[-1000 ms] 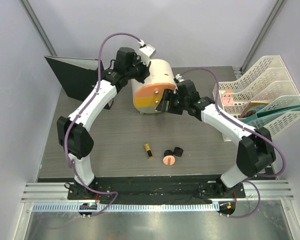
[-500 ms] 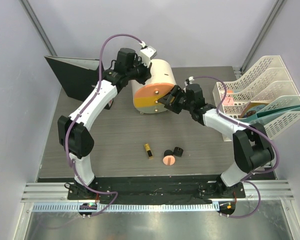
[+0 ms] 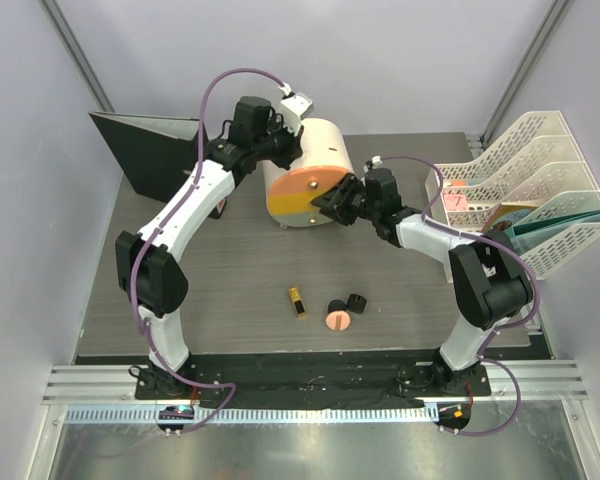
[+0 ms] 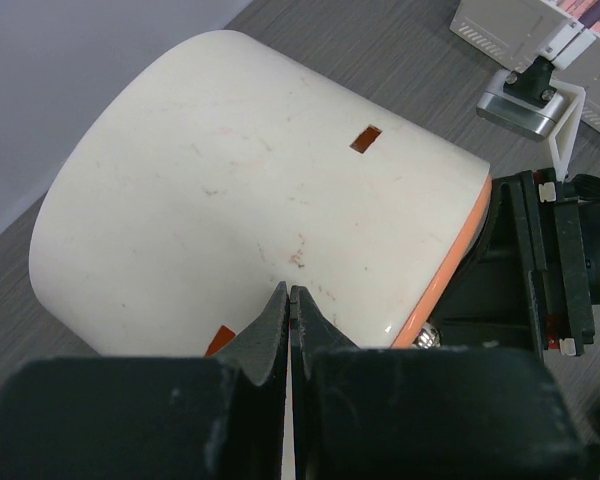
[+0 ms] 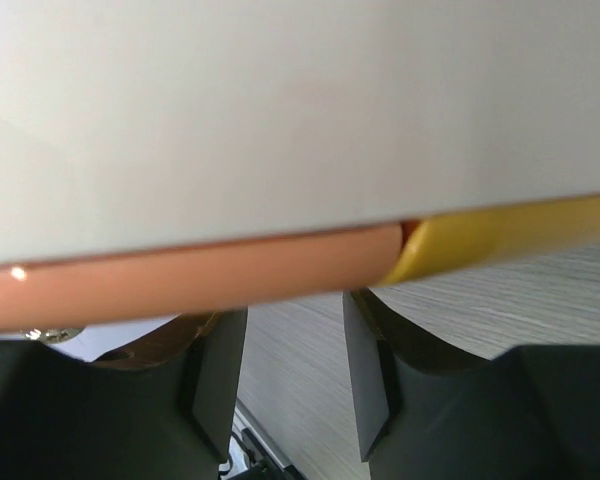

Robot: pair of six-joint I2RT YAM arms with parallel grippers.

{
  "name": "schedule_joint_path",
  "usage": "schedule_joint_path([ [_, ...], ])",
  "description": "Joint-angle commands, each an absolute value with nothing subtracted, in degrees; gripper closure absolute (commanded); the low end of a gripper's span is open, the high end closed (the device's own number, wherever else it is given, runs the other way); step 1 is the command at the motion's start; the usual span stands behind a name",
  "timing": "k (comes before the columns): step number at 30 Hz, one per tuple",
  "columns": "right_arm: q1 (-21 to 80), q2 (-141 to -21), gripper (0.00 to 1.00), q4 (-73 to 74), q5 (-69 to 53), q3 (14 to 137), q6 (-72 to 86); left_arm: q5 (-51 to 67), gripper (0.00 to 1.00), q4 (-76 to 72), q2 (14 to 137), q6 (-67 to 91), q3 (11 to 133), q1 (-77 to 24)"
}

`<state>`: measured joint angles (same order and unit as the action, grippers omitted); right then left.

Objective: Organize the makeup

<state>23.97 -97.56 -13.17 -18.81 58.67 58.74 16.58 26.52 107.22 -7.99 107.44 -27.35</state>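
The makeup lies on the near table: a black-gold lipstick [image 3: 296,301], a round pink compact [image 3: 337,320] and two small black jars [image 3: 356,301] [image 3: 335,307]. Behind them the large cream-and-orange box [image 3: 305,180] stands upright. My left gripper [image 3: 280,140] [image 4: 290,292] is shut, its tips pressed on the box's cream wall [image 4: 260,190]. At the box's orange-and-yellow drawer fronts sits my right gripper [image 3: 332,203] [image 5: 292,310], open. The drawers' rim [image 5: 200,280] crosses just above the fingertips, and only table shows between the fingers [image 5: 365,370].
A black folder [image 3: 145,150] stands at the back left. A white file rack [image 3: 525,190] with papers fills the right side. In the left wrist view the right arm's black wrist [image 4: 540,270] sits close against the box's drawer end.
My right gripper has swung in against the drawers' edge and its jaws have narrowed. The left arm, the box and the makeup have not moved.
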Motion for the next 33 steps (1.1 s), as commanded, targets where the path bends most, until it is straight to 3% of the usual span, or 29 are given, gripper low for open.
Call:
schedule_joint_path([
  [1, 24.3, -98.8, 0.53, -17.6, -18.9, 62.2, 60.3, 17.7, 1.0, 26.5, 107.6, -8.3, 106.7, -27.1],
  [11, 24.3, -101.5, 0.65, -16.0, -18.3, 65.2, 62.0, 17.6, 1.0, 26.5, 107.8, -8.4, 106.4, -27.1],
  [14, 24.4, -101.9, 0.74, -14.3, -17.8, 65.9, 61.9, 17.6, 1.0, 26.6, 108.0, -8.3, 106.5, -27.1],
  [19, 24.5, -101.6, 0.98, -13.4, -17.4, 65.9, 62.1, 17.4, 1.0, 26.9, 108.2, -8.6, 106.3, -27.1],
  [33, 24.7, -92.2, 0.99, -6.2, -19.7, 58.9, 60.9, 17.2, 1.0, 26.9, 109.3, -8.3, 107.0, -27.1],
])
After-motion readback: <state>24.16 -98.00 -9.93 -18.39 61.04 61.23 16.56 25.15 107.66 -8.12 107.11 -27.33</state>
